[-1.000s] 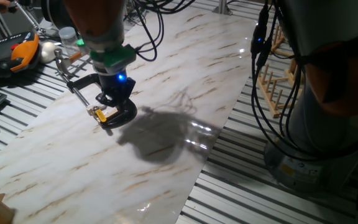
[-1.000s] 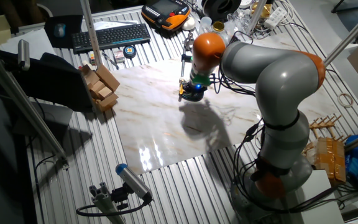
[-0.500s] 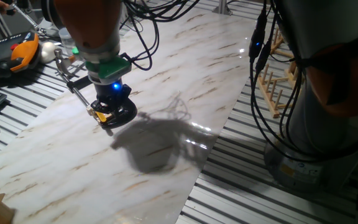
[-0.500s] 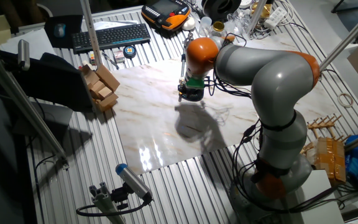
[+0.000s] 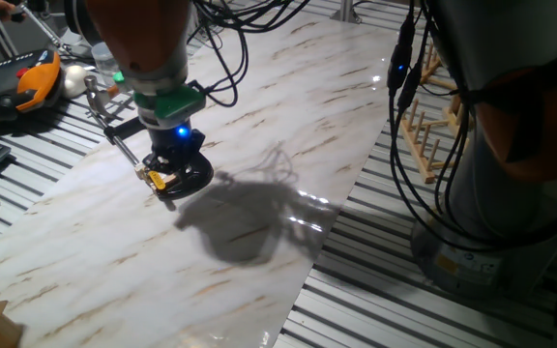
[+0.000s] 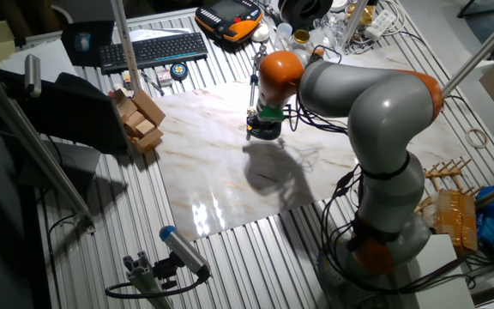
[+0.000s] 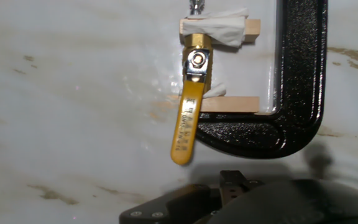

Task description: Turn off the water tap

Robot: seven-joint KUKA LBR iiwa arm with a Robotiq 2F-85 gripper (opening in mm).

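The water tap is a small brass valve (image 7: 196, 45) with a yellow lever handle (image 7: 187, 121), held between two wooden blocks in the jaw of a black C-clamp (image 7: 300, 93). The lever points down, toward the hand. The clamp lies on the marble board (image 5: 259, 145); its yellow lever (image 5: 158, 179) pokes out at the left. My gripper (image 5: 176, 162) is low, right over the clamp, and also shows in the other fixed view (image 6: 264, 129). In the hand view a wide dark part of the gripper shows just below the lever's tip. I cannot tell how the jaws stand.
The clamp's silver screw rod (image 5: 114, 135) runs up and left to the board's edge. An orange pendant (image 5: 27, 82) and a bottle (image 5: 109, 60) lie beyond it. A wooden rack (image 5: 424, 126) stands right of the board. A cardboard box and a keyboard (image 6: 153, 50) are to the left.
One second ago the gripper was already right over the clamp; it has moved only slightly since. In the last half second it has barely moved.
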